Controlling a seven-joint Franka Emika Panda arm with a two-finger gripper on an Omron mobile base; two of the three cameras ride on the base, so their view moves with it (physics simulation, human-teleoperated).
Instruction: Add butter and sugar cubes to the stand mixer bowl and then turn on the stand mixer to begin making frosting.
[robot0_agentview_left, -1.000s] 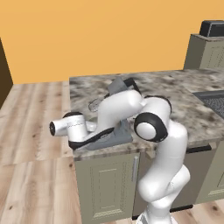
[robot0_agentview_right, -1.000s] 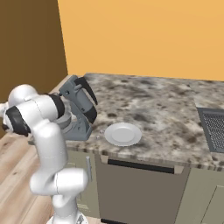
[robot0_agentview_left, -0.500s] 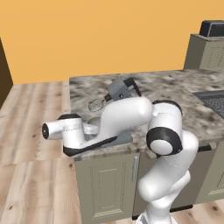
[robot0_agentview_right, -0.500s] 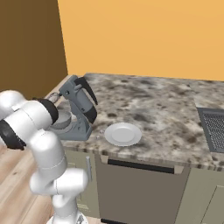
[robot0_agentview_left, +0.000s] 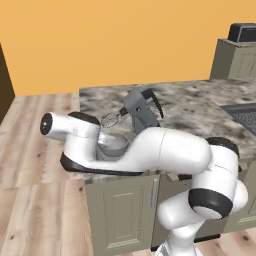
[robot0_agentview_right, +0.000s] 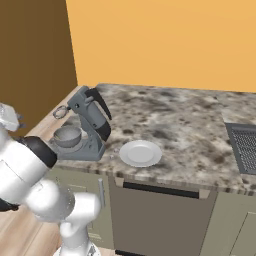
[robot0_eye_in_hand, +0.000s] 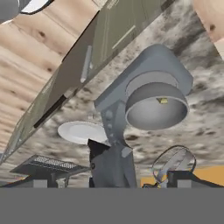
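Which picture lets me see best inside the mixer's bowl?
The hand view: it looks into the bowl and shows a small yellow bit inside. The left base view shows the bowl partly behind the arm. The right base view shows it small, on the mixer.

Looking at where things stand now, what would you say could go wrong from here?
1. The stand mixer sits at the counter corner, with the arm's links wrapped close around it in the left base view; a swing might knock it.
2. Its head is tilted up, wire whisk out over the stand mixer bowl; switching on now would probably mix nothing.
3. The plate looks bare, so ingredients may be missing.
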